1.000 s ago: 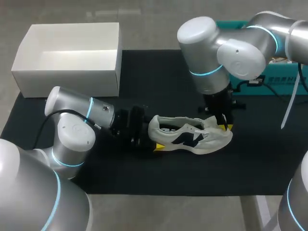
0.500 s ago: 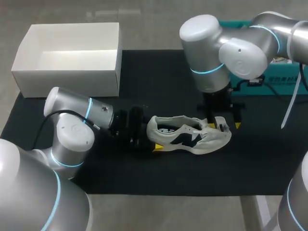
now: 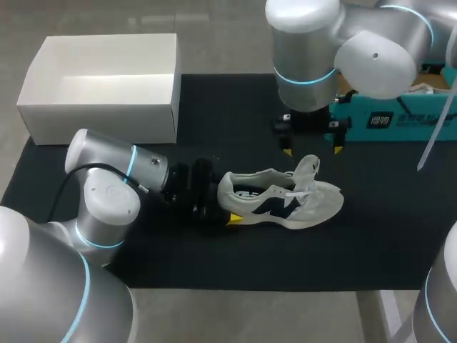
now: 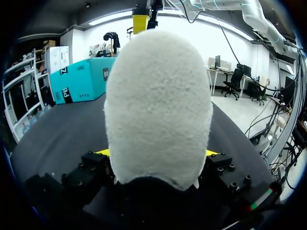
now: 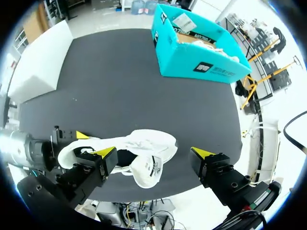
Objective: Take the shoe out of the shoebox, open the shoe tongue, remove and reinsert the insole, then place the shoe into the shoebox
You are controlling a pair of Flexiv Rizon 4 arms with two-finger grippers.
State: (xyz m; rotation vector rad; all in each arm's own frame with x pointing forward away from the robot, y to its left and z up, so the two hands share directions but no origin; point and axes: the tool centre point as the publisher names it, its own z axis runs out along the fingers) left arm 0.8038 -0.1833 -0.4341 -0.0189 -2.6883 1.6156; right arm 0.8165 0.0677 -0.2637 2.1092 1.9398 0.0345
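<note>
White shoe [image 3: 314, 205] with tongue [image 3: 307, 170] raised, open white shoebox [image 3: 100, 118] well apart

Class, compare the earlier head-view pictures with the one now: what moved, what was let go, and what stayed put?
The right hand let go of the tongue of the white mesh sneaker and rose clear, open above it. The tongue now stands up. The left hand stays shut on the heel. The sneaker and the white cardboard shoebox have not shifted.
</note>
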